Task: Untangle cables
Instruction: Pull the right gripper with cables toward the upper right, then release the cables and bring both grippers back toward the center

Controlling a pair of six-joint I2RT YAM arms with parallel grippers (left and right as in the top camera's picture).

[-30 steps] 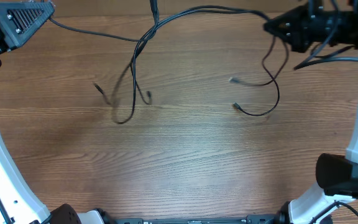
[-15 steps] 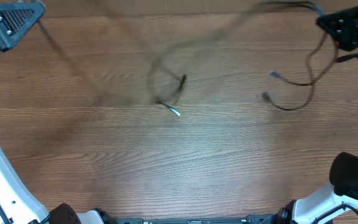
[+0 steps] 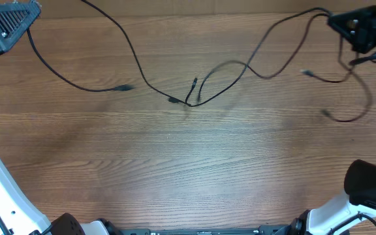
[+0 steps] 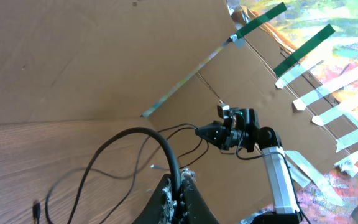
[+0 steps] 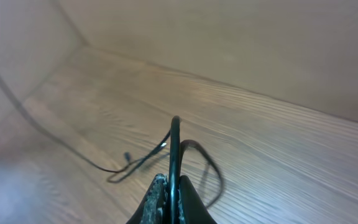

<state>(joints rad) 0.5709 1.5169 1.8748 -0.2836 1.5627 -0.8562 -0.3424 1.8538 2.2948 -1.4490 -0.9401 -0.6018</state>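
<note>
Overhead, the cables (image 3: pixel 189 99) are stretched across the counter (image 3: pixel 175 176) between the left gripper (image 3: pixel 19 23) and the right gripper (image 3: pixel 341 25), which are well apart at the back corners. A small snarl lies mid-counter. Left wrist: the gripper (image 4: pixel 178 198) is clenched on one strand. Right wrist: the gripper (image 5: pixel 171 199) pinches another. The pulling-apart step seems in hand; next, the centre crossing likely needs working loose.

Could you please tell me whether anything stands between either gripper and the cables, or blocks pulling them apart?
Nothing visible does. The left gripper and right gripper are each shut on the cables, and the table around them is bare; the strands only cross each other mid-table and near the right gripper.
</note>
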